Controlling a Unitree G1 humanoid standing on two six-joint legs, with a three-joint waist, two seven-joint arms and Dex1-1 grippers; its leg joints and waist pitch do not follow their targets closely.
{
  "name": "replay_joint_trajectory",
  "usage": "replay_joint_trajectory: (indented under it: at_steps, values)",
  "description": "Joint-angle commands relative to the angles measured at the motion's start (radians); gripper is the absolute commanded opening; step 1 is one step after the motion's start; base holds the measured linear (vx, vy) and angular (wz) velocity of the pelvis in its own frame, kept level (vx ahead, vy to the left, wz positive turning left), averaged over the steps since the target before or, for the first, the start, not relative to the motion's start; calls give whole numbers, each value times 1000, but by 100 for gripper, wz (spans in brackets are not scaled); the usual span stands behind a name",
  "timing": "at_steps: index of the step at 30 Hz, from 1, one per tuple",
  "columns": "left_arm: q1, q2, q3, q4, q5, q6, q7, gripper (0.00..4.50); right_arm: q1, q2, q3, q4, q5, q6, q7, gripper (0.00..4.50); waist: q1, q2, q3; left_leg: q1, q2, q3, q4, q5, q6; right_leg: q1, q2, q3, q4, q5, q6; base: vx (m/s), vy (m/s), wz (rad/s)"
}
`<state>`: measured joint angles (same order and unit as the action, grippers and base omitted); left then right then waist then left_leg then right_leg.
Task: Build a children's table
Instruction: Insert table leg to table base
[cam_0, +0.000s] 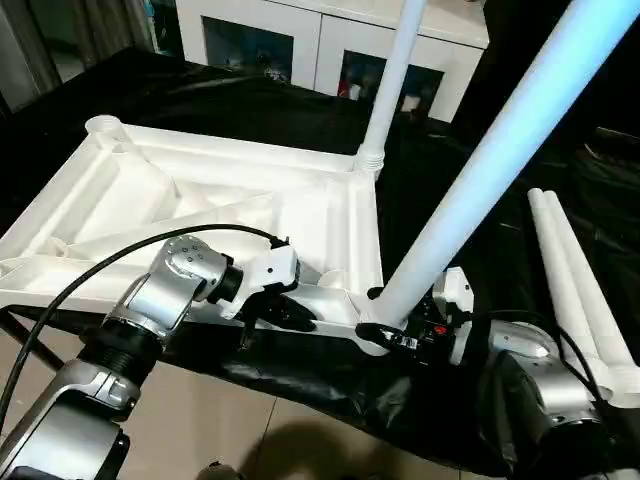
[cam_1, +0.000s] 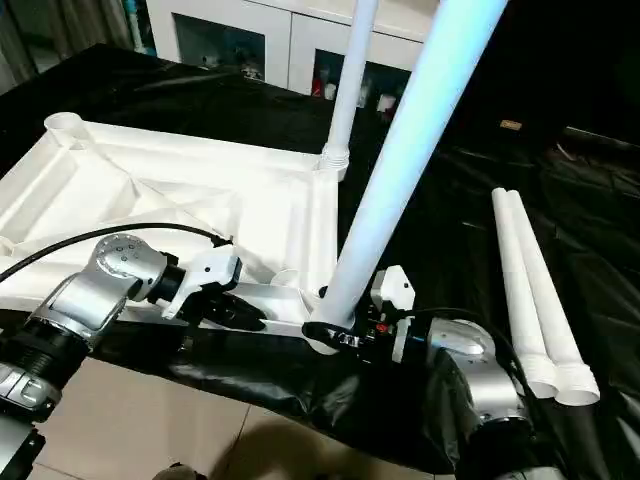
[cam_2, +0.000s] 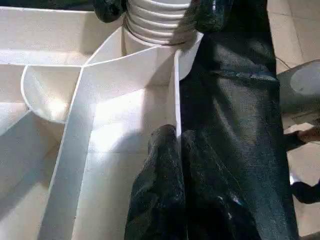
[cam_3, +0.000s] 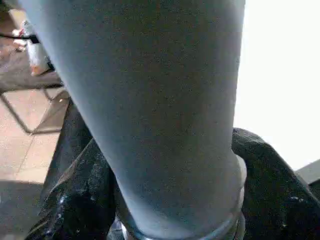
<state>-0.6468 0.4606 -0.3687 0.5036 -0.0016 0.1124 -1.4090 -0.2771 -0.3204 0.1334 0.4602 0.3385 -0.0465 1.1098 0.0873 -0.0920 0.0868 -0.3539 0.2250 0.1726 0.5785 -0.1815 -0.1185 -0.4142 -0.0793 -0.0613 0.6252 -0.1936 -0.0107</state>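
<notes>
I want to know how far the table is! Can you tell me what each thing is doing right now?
Table top: upside down on the black sheet, ribs up.
Far leg: standing in its corner socket.
Near leg: tilted, foot at the near corner socket.
Two spare legs: lying side by side on the sheet.
Left gripper: shut, pinching the top's rim.
Right gripper: shut on the near leg's base.

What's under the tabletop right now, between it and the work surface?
The tabletop lies upside down on a black plastic sheet, which drapes past its near edge. What the sheet covers directly beneath the top is hidden; tiled floor shows below the near edge.
</notes>
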Motion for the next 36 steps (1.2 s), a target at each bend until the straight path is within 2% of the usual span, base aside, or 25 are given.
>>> replay_joint_trajectory:
  at_steps: [1,2,3,5,6,8,9,10,12,13,14,15,16,17,18,19,20,22,23,25,30,32,34,35,36]
  values:
    - [-31,-24,21,-18,-20,-18,20,0,-2,16,-62,178,-68,32,-202,278,-3,16,-41,0,8,4,-78,-255,44,45,-55,45,-89,-298,-194,0,0,0]
    - [-31,-28,21,-9,-12,-23,40,0,-16,32,-83,206,-63,30,-254,278,-10,13,-37,-4,7,0,-84,-278,28,45,-55,42,-94,-350,-180,0,0,0]
    - [-35,-39,26,8,0,-10,79,0,-31,50,-104,239,-60,21,-315,277,-11,17,-38,-5,5,-3,-85,-290,17,46,-56,41,-95,-384,-170,0,0,0]
    - [-43,-56,32,32,16,6,135,0,-48,68,-121,275,-65,3,-386,277,-19,14,-40,0,7,-5,-85,-301,-1,42,-59,41,-101,-421,-152,0,0,0]
    - [-51,-74,43,49,23,17,183,0,-58,79,-127,298,-73,-7,-433,277,-19,15,-41,7,7,-2,-84,-299,1,39,-57,43,-103,-402,-156,0,0,0]
    - [-66,-111,70,71,17,72,257,0,-79,101,-134,345,-94,-27,-537,277,-24,16,-40,3,7,0,-86,-282,1,40,-53,42,-98,-350,-173,0,0,0]
    - [-83,-149,87,88,20,121,335,0,-114,127,-141,405,-115,-37,-660,277,-24,14,-41,3,3,0,-85,-283,5,41,-52,42,-101,-358,-171,0,0,0]
    - [-83,-149,87,88,20,121,335,0,-114,127,-141,405,-115,-37,-660,277,-28,17,-38,1,3,0,-85,-284,-3,37,-52,42,-100,-368,-170,0,0,0]
    - [-93,-174,92,96,27,150,385,0,-141,146,-150,446,-121,-38,-745,277,-29,15,-41,1,2,-1,-85,-294,-3,39,-53,41,-103,-385,-160,0,0,0]
    - [-105,-206,99,106,33,190,448,0,-176,171,-168,491,-111,-30,-823,277,-28,15,-41,1,2,0,-85,-288,1,38,-52,42,-103,-371,-156,0,0,0]
    - [-127,-287,129,120,35,282,582,0,-251,224,-221,580,-62,-23,-947,277,-35,14,-42,6,5,3,-84,-298,-2,35,-50,44,-99,-356,-167,0,0,0]
    - [-127,-287,129,120,35,282,582,0,-251,224,-221,580,-62,-23,-947,277,-33,19,-40,5,3,1,-82,-297,-9,32,-52,43,-97,-356,-170,0,0,0]
    - [-130,-313,134,117,34,302,608,0,-274,241,-243,605,-39,-20,-984,277,-31,11,-50,5,1,2,-81,-279,-4,41,-48,42,-97,-320,-165,0,0,0]
    - [-129,-340,133,104,31,324,622,0,-297,259,-271,630,-11,-20,-1016,277,-30,14,-50,2,1,3,-79,-258,2,40,-49,43,-92,-281,-170,0,0,0]
    - [-125,-361,127,92,31,338,630,0,-313,272,-293,645,12,-18,-1032,277,-30,12,-47,-5,0,4,-81,-234,19,44,-44,40,-90,-231,-173,0,0,0]
    - [-125,-361,127,92,31,338,630,0,-313,272,-293,645,12,-18,-1032,277,-31,10,-48,-5,0,5,-80,-234,23,44,-44,40,-90,-228,-172,0,0,0]
    - [-117,-381,109,76,37,344,635,0,-333,288,-312,662,31,-18,-1037,277,-31,1,-52,-5,1,6,-79,-227,29,45,-45,40,-90,-223,-171,0,0,0]
    - [-107,-393,86,65,47,336,641,0,-350,300,-313,670,28,-27,-1015,277,-29,8,-52,-7,1,6,-79,-195,43,46,-44,40,-87,-178,-177,0,0,0]
    - [-104,-389,75,66,56,320,640,0,-354,303,-306,665,22,-36,-984,277,-29,3,-53,-7,1,7,-78,-191,45,47,-44,40,-86,-169,-178,0,0,0]
    - [-103,-377,67,71,67,300,640,0,-365,308,-314,665,28,-52,-930,277,-28,5,-55,-6,2,8,-77,-177,52,49,-45,40,-82,-139,-188,0,0,0]
    - [-97,-332,40,62,83,220,578,0,-377,306,-334,648,60,-55,-784,277,-28,3,-59,-9,4,9,-76,-173,72,53,-49,42,-84,-143,-203,0,0,0]
    - [-83,-301,16,46,81,189,505,0,-371,295,-333,619,73,-38,-692,277,-28,3,-62,-9,5,9,-74,-148,81,56,-50,42,-80,-109,-217,0,0,0]
    - [-70,-245,-25,38,86,69,393,0,-343,263,-305,546,82,8,-580,277,-26,5,-63,-8,6,8,-75,-128,93,58,-48,41,-79,-89,-229,0,0,0]
    - [-71,-215,-43,43,95,41,348,0,-325,241,-290,501,87,36,-525,277,-28,5,-66,-8,7,9,-74,-121,94,59,-49,42,-76,-74,-233,0,0,0]
    - [-85,-162,-72,69,110,-30,268,0,-279,186,-258,398,96,94,-413,277,-25,7,-69,0,8,10,-71,-102,102,59,-47,42,-71,-29,-245,0,0,0]
